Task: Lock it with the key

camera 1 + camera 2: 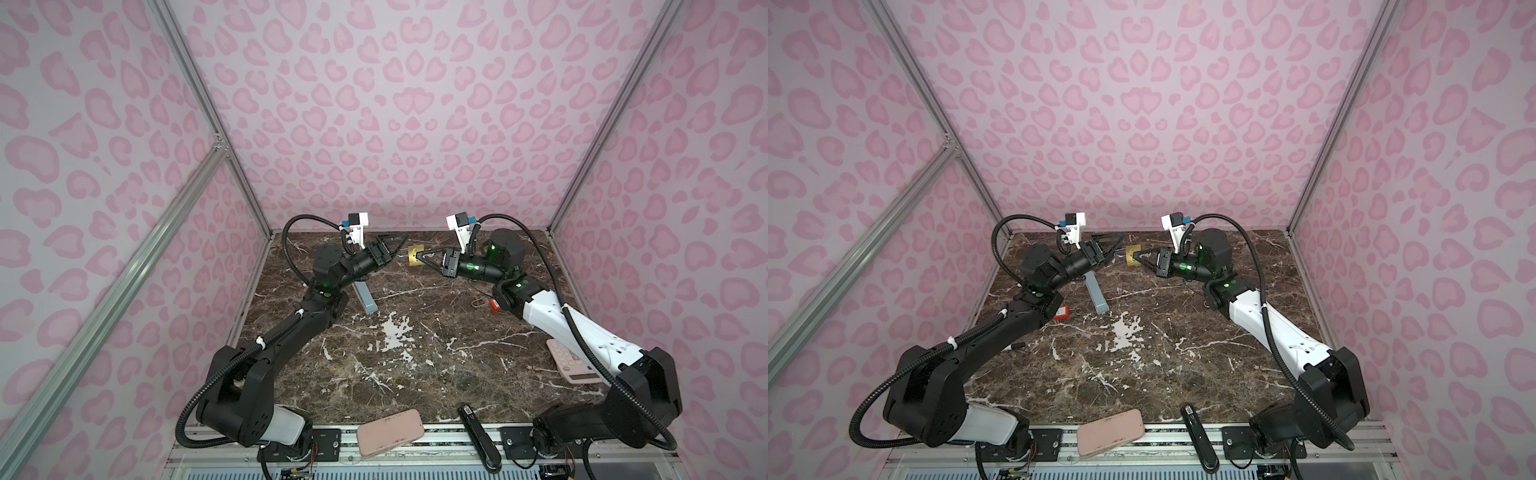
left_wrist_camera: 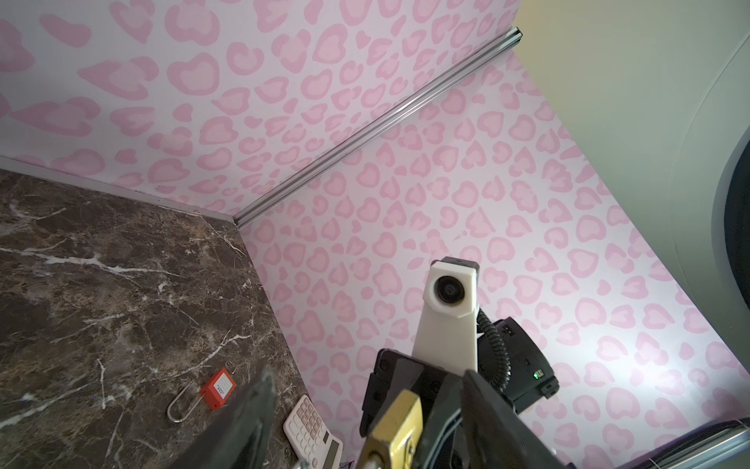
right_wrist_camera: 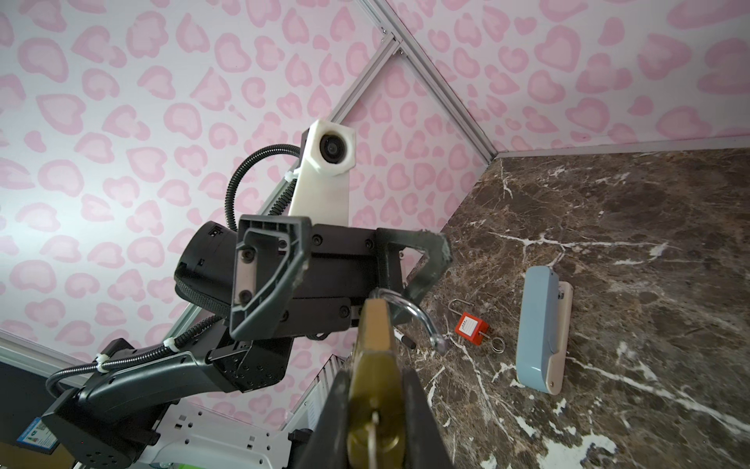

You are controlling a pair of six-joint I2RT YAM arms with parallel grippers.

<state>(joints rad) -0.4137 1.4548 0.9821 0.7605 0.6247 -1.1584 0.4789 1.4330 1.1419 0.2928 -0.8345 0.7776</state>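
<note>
1. The right claw is clamping the brass padlock by its flat sides, with the jaws nearly closed on it. It is holding the padlock raised above the far middle of the table.
2. The padlock's body is showing as a smooth yellow metal block with bevelled corners. Its curved silver shackle is standing swung open, the free end hanging clear of the body.
3. A thin silver piece is showing at the padlock's base between the right claw's fingers; I cannot tell whether it is the key.
4. The left claw is standing wide open and gripping nothing. Its black triangular fingers are flanking the shackle end of the padlock, just beside it.
5. The table is showing a glossy dark-brown marble pattern with white veins, and a chipped white patch is lying open in the middle.
6. On the left, a long blue-and-beige plastic case is lying flat near the left arm. A small red padlock and a key ring are lying just beside it.
7. On the right, a second red padlock with a long wire shackle is lying near a pink calculator.
8. At the near edge, a rounded pink flat case and a black stapler are overhanging the metal rail.
9. Pink spotted walls are closing in the left, far and right sides.
</note>
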